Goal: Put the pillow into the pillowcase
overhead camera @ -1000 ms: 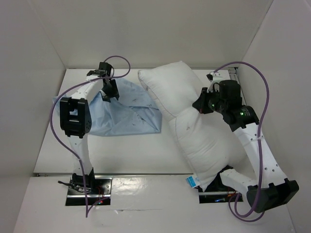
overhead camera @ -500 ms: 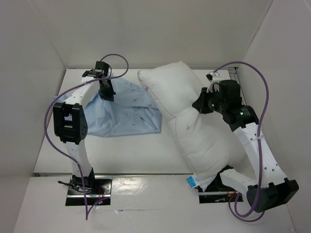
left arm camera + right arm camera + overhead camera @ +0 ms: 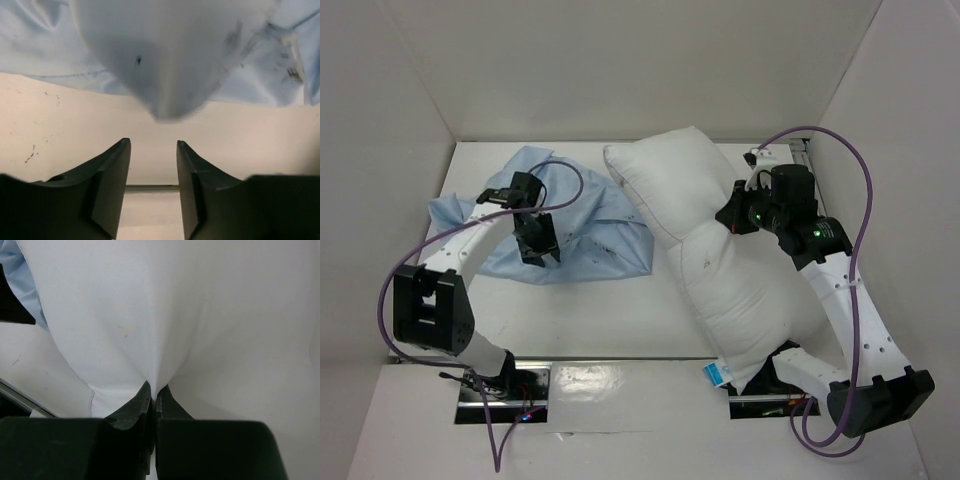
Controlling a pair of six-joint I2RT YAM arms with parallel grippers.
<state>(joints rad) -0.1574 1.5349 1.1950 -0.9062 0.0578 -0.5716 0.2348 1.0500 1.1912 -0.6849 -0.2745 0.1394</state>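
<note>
The pillow (image 3: 725,280) lies slantwise on the white table (image 3: 590,315), plump and drawn in at its waist; its far corner points toward the back wall, and its near corner, bearing the small blue-and-white tag (image 3: 714,374), reaches the table's near edge.

The right gripper (image 3: 725,215) sits at the pillow's right side, level with that waist; in the right wrist view its fingers are clenched on a gathered fold of the white cover, the cloth running down to a point between the tips.

The pillowcase (image 3: 595,225) lies crumpled and wrinkled on the table to the left of the pillow; its right edge meets the pillow's left side, and a few dark specks show on the blue fabric.

The left gripper (image 3: 152,150) hangs over the near part of the pillowcase, well apart from the pillow; in the left wrist view its fingers stand parted with only bare table between them; a pale, blurred bulge of the blue fabric sits just beyond the tips, and whether it touches them cannot be told.

A purple cable (image 3: 565,180) loops from the left arm above the pillowcase.
</note>
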